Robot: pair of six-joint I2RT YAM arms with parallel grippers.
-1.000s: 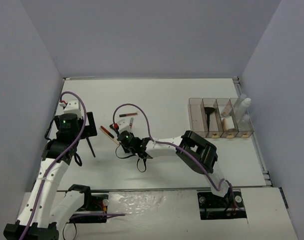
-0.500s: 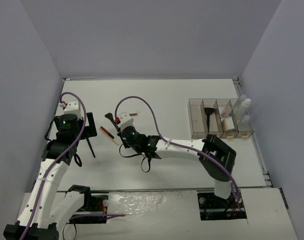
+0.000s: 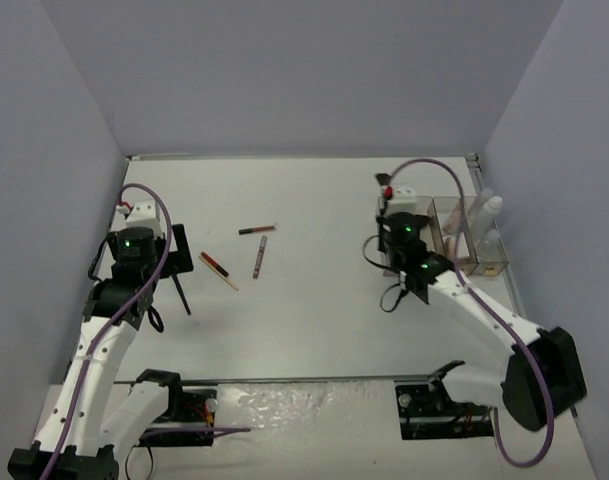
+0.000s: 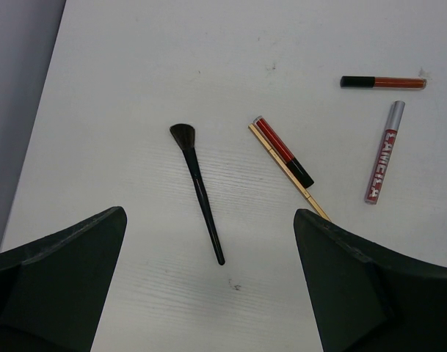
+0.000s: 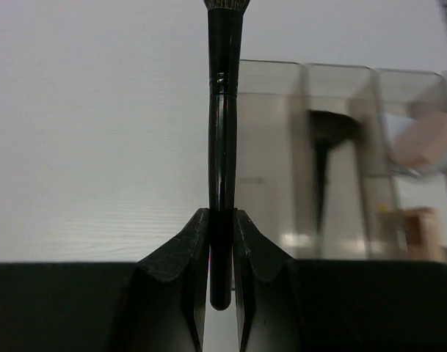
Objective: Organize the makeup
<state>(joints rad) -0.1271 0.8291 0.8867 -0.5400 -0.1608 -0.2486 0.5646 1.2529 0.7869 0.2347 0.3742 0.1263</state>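
**Top view.** The left gripper hangs over the left side of the table. The right gripper stands over the left end of the clear organizer, and its arm hides the compartments there. Two white-capped bottles stand at the organizer's right end. It cannot be told whether they are inside the last compartment. Well apart from the organizer lie a loose brush, a red tube, a tan pencil, an orange-red tube and a silver-capped tube. From here they read only as thin strokes.

**Left wrist view.** The left fingers are spread wide and touch nothing. Between them, on the table below, lies the loose brush with its bristles pointing away from the camera. Details lost from above show here. The red tube has a black cap and lies touching the tan pencil along its side. The orange-red tube also has a black cap. The silver-capped tube carries whitish lettering and lies just beside the orange-red one, not touching it.

**Right wrist view.** The right fingers pinch the black handle of the held brush near its butt end, and the frame's top edge cuts off the bristle tip. Beyond it the organizer's interior, hidden from above, appears blurred. A stored brush lies in the second compartment from the left. A pinkish round piece and a tan block sit further right.
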